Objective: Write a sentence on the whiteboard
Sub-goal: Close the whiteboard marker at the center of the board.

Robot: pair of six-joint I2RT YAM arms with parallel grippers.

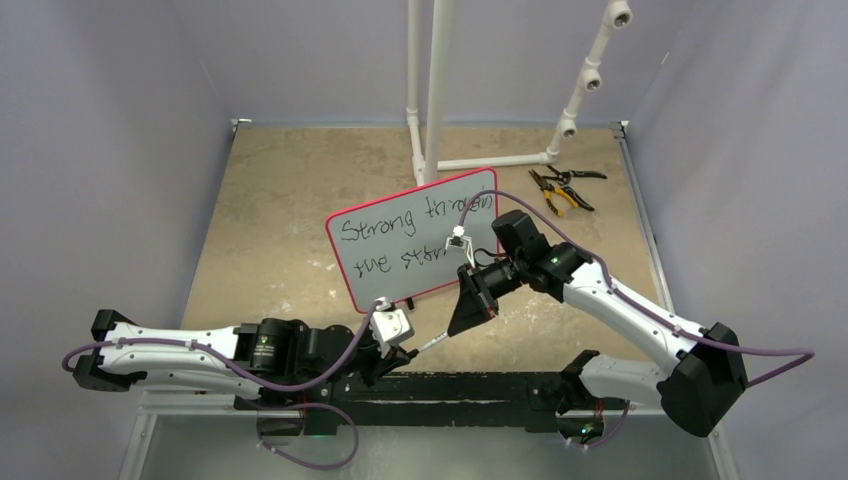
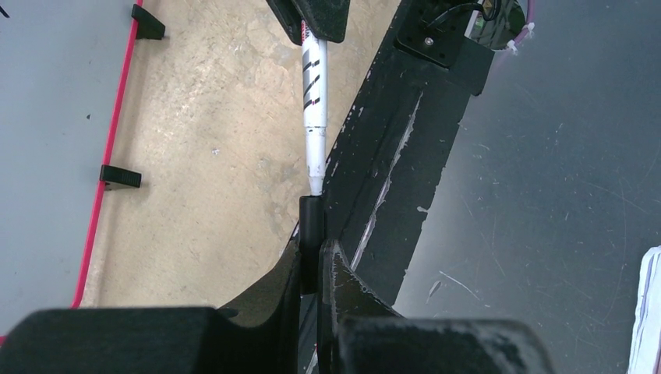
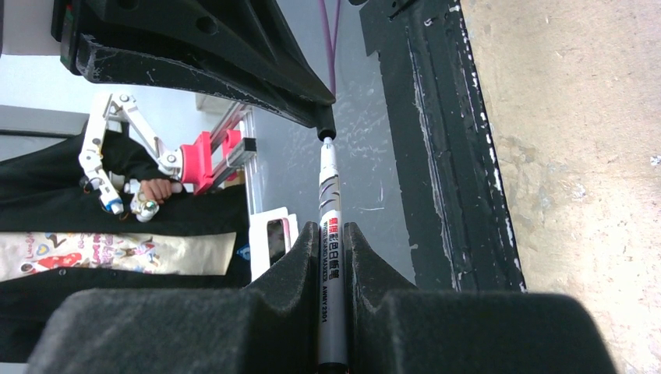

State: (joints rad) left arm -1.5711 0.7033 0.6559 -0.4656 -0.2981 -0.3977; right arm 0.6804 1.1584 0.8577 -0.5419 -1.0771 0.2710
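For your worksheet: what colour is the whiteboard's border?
Whiteboard border: red, best in top external view.

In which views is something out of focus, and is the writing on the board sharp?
Top view: even light, the writing on the board legible. Left wrist view: fingers blur toward the lens, marker sharp. Right wrist view: fingers soft, marker print readable.

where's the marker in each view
top external: marker low centre, spanning the gap between both arms' tips.
left wrist: marker top centre, tip meeting the black cap held by the left gripper.
right wrist: marker centre, upright, clamped in the right gripper.
shared landmark: black base bar alongside it.
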